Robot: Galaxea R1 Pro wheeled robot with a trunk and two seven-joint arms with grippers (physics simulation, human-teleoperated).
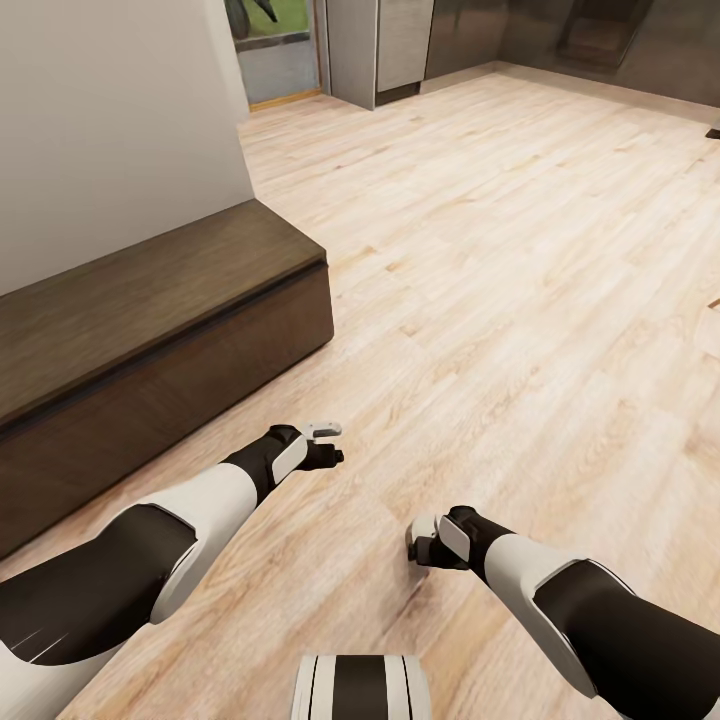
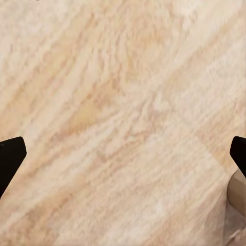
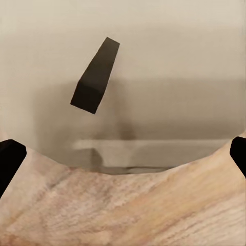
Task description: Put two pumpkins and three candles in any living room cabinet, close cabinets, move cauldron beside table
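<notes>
Currently in transit: cabinet (image 1: 150, 330) at left of frame, fronts shut, rigid heavy wood, handle-less, so pull by drawer edge, likely. Left pincer (image 1: 330, 445) and right pincer (image 1: 418, 545) both apart, left empty, right holding a pale candle, over plank floor (image 1: 520, 300).

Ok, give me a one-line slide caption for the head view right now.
Both hands, left empty and right holding a pale candle, over the light wood plank floor, beside the closed, long dark-brown wooden cabinet.

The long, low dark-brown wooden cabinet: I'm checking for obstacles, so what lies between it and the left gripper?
In the head view, only bare light wood plank floor separates the long, low dark-brown wooden cabinet from the left gripper.
</notes>
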